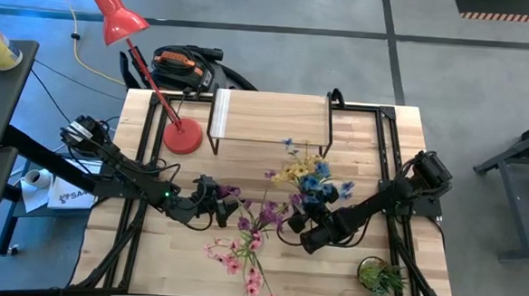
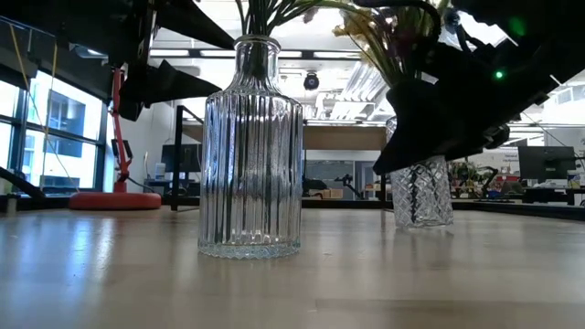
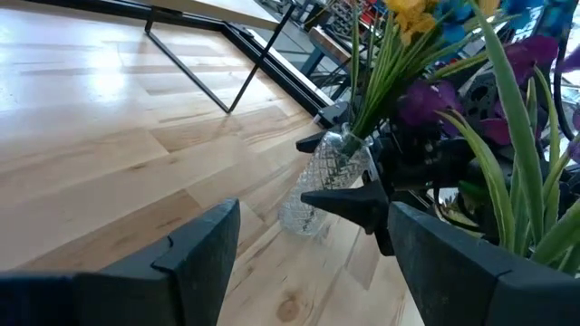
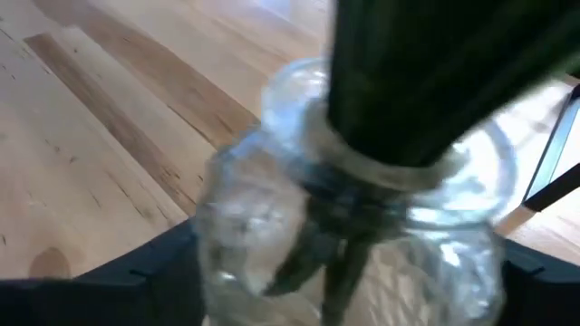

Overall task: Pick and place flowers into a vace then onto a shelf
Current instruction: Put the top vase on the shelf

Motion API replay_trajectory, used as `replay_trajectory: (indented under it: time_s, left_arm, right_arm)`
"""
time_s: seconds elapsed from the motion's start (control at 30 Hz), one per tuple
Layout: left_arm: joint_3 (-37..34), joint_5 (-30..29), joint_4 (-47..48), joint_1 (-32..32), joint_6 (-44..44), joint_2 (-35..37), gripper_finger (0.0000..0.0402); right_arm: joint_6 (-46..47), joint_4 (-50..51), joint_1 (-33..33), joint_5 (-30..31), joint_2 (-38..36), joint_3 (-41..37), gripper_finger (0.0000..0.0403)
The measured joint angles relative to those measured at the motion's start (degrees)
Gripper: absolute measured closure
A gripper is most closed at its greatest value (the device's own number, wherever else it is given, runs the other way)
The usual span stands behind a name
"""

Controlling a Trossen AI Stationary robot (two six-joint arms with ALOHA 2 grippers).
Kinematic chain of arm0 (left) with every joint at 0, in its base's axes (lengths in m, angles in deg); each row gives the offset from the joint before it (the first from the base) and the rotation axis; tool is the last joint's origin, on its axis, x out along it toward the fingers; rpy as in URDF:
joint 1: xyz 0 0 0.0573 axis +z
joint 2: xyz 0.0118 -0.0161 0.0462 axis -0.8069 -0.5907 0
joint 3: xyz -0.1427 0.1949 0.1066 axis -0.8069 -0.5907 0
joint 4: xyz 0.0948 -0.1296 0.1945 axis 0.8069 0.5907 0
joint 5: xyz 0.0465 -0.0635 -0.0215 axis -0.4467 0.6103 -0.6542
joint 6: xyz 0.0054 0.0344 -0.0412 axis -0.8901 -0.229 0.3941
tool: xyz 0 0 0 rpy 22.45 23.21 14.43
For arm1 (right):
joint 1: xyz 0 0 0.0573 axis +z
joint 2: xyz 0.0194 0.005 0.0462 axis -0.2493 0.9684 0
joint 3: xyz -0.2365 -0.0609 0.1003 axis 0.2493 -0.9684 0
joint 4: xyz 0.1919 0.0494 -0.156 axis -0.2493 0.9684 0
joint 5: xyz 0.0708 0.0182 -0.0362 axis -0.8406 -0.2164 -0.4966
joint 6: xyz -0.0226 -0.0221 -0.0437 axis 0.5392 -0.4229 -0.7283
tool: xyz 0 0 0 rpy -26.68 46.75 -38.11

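Observation:
Two glass vases stand on their bases on the table. The ribbed vase (image 2: 249, 146) holds the purple and pink flowers (image 1: 253, 227). The cut-glass vase (image 2: 421, 194) (image 3: 324, 181) holds the yellow and blue flowers (image 1: 307, 176). My right gripper (image 1: 302, 233) (image 4: 335, 272) is open, with one finger on each side of the cut-glass vase (image 4: 353, 235). My left gripper (image 1: 220, 207) (image 3: 313, 263) is open, just left of the ribbed vase and touching nothing. The shelf (image 1: 270, 119) stands at the table's far edge. My right gripper comes slanting down from the table's right, its fingers (image 3: 337, 201) on either side of the cut-glass vase's upper body (image 3: 333, 163). I cannot tell whether they touch the glass. The vase stands upright on the table.
A red desk lamp has its base (image 1: 182, 136) on the table's far left, beside the shelf. A small potted plant (image 1: 381, 277) stands at the near right corner. Black frame rails (image 1: 387, 145) run along both table sides. Bare wood lies between the vases and the shelf.

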Motion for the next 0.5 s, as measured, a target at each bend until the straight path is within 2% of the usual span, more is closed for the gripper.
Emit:
replay_trajectory:
  time_s: [0.23, 0.5]
  left_arm:
    - [0.00, -0.02, 0.00, 0.00, 0.00, 0.00, 0.0085]
    - [0.00, -0.02, 0.00, 0.00, 0.00, -0.02, 0.0085]
  right_arm:
    - [-0.75, -0.79, 1.30, 1.81, 0.00, 0.02, 0.0160]
    - [3.03, 0.30, 0.57, -2.32, -0.28, 0.22, 0.0163]
